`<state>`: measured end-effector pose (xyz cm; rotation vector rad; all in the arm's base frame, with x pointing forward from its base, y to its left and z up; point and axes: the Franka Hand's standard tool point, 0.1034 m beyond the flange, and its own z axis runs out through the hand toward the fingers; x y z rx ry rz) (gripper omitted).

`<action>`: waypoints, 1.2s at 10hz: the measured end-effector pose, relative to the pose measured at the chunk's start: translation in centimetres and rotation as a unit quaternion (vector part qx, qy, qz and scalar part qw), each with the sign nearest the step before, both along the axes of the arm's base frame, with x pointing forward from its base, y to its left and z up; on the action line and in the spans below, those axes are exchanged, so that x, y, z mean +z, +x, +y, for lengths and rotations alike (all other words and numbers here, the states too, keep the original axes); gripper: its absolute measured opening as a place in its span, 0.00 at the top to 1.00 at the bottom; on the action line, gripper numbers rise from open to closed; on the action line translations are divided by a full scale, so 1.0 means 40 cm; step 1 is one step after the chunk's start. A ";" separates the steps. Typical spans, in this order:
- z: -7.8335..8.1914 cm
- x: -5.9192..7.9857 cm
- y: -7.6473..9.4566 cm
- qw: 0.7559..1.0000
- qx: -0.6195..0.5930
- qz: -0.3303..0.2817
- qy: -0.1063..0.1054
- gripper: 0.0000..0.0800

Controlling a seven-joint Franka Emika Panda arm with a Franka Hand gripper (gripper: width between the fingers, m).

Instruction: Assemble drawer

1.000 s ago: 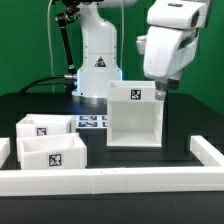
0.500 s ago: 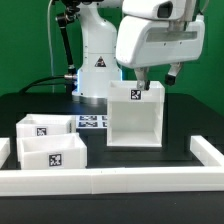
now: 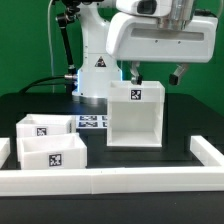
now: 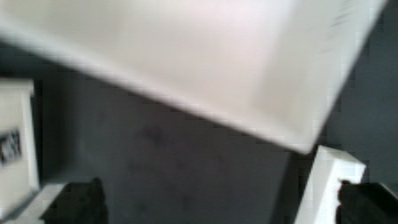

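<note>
Two low white drawer trays with square tags stand at the exterior view's front left, one [image 3: 54, 153] in front of the other [image 3: 38, 128]. The taller white box [image 3: 135, 118], open toward the camera and tagged on its top edge, stands mid-table. My gripper [image 3: 157, 76] hangs above the box's top with its fingers [image 3: 135, 72] spread wide and nothing between them. The wrist view is blurred. It shows a large white surface of the box [image 4: 214, 50] above the dark table, and my gripper [image 4: 210, 205] with its dark fingertips [image 4: 71, 205] far apart.
The marker board [image 3: 92, 122] lies flat behind the trays, in front of the robot base [image 3: 97, 60]. Long white rails edge the table at the front [image 3: 110, 180] and at the exterior view's right [image 3: 206, 150]. A white tagged edge [image 4: 15, 130] shows at the side of the wrist view.
The hand has swung toward the exterior view's left and risen, from beside the box's upper right corner to over its top. The fingers stay open. The trays and box have not moved.
</note>
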<state>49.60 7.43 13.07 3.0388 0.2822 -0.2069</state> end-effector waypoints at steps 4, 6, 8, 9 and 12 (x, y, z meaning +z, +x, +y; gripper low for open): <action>0.027 0.018 -0.096 0.998 -0.061 -0.024 0.005 0.19; 0.041 -0.035 -0.148 0.997 -0.064 -0.040 0.020 0.19; 0.049 -0.070 -0.149 0.996 -0.069 -0.040 0.029 0.19; 0.049 -0.074 -0.149 0.996 -0.070 -0.038 0.029 0.19; 0.049 -0.076 -0.149 0.996 -0.070 -0.037 0.029 0.35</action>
